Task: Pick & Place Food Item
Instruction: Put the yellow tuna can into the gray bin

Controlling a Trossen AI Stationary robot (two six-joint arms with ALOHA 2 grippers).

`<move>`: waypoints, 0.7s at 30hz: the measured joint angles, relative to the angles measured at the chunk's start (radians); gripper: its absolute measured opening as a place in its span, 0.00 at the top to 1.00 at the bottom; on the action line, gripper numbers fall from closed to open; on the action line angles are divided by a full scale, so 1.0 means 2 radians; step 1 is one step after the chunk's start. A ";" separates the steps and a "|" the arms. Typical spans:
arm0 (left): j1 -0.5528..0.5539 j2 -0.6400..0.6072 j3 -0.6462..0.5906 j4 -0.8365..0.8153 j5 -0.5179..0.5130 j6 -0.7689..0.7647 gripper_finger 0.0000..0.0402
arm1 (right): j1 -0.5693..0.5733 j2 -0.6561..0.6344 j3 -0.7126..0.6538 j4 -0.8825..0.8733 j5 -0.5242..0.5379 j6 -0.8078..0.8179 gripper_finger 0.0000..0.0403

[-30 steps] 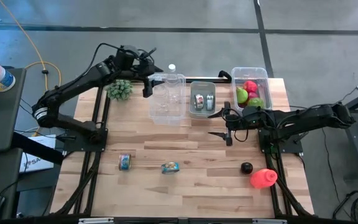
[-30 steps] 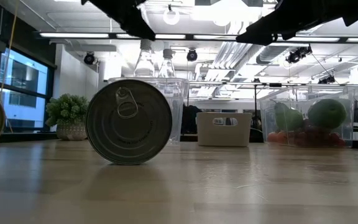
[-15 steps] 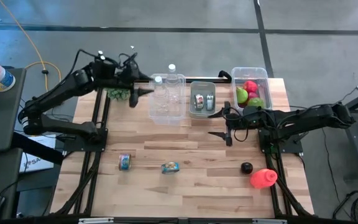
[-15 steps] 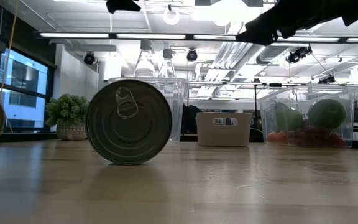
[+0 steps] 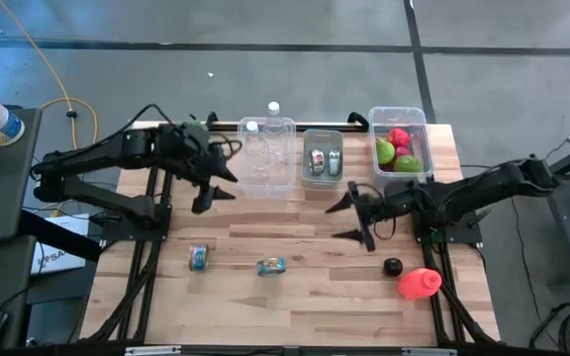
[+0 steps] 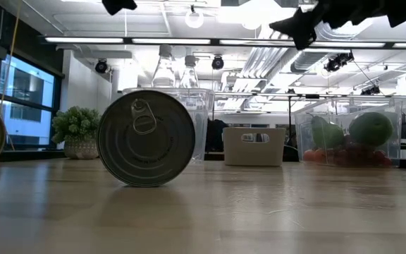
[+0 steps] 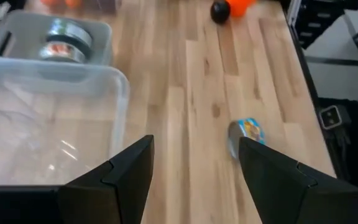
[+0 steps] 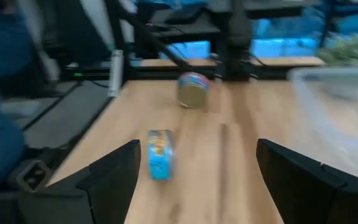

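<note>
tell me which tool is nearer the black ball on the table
Right. The right tool hangs just to the left of the black ball in the high view; the left tool is across the table beside the clear bin.

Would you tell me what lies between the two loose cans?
Nothing: in the high view, only bare table separates the left can from the blue can.

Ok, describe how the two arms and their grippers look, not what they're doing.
Both arms are black, jointed tubes with thin black cables looping beside them. The left gripper and right gripper each carry two dark, flat, angular fingers with bevelled edges. No markings are visible.
</note>
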 joint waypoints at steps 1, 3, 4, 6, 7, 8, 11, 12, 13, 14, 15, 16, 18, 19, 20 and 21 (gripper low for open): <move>-0.011 0.000 0.000 -0.002 -0.009 -0.010 0.43 | 0.012 0.011 0.000 0.018 0.002 -0.001 0.23; -0.029 0.000 0.000 -0.004 -0.024 -0.029 0.43 | 0.036 0.037 0.000 0.057 0.011 -0.008 0.23; -0.038 0.000 0.000 -0.004 -0.031 -0.040 0.43 | 0.047 0.050 0.000 0.071 0.021 -0.014 0.23; -0.053 0.000 0.000 -0.008 -0.040 -0.057 0.43 | 0.068 0.080 0.000 0.100 0.048 -0.017 0.23; -0.060 0.000 0.000 -0.011 -0.045 -0.065 0.43 | 0.077 0.095 0.000 0.116 0.065 -0.018 0.23; -0.066 0.000 0.000 -0.013 -0.045 -0.071 0.43 | 0.085 0.109 0.000 0.130 0.081 -0.018 0.23; -0.081 0.000 0.000 -0.024 -0.045 -0.088 0.43 | 0.104 0.150 0.000 0.171 0.111 -0.017 0.23; -0.086 0.000 0.000 -0.028 -0.045 -0.094 0.43 | 0.108 0.165 0.000 0.187 0.116 -0.016 0.23; -0.090 0.000 0.000 -0.032 -0.045 -0.100 0.43 | 0.112 0.181 0.000 0.204 0.120 -0.018 0.23; -0.094 0.000 -0.001 -0.034 -0.045 -0.105 0.43 | 0.116 0.197 0.000 0.219 0.124 -0.024 0.23; -0.099 0.000 -0.002 -0.034 -0.045 -0.109 0.43 | 0.120 0.214 0.000 0.235 0.127 -0.032 0.23; -0.103 0.000 -0.004 -0.034 -0.045 -0.113 0.43 | 0.123 0.231 0.000 0.257 0.133 -0.039 0.23; -0.111 0.000 -0.007 -0.034 -0.046 -0.125 0.43 | 0.126 0.267 0.000 0.301 0.143 -0.052 0.23; -0.115 0.000 -0.008 -0.034 -0.050 -0.131 0.43 | 0.127 0.283 0.000 0.323 0.143 -0.055 0.23; -0.118 0.000 -0.008 -0.034 -0.056 -0.136 0.43 | 0.127 0.299 0.002 0.342 0.143 -0.055 0.23; -0.122 0.000 -0.009 -0.033 -0.061 -0.141 0.43 | 0.126 0.315 0.007 0.354 0.142 -0.055 0.23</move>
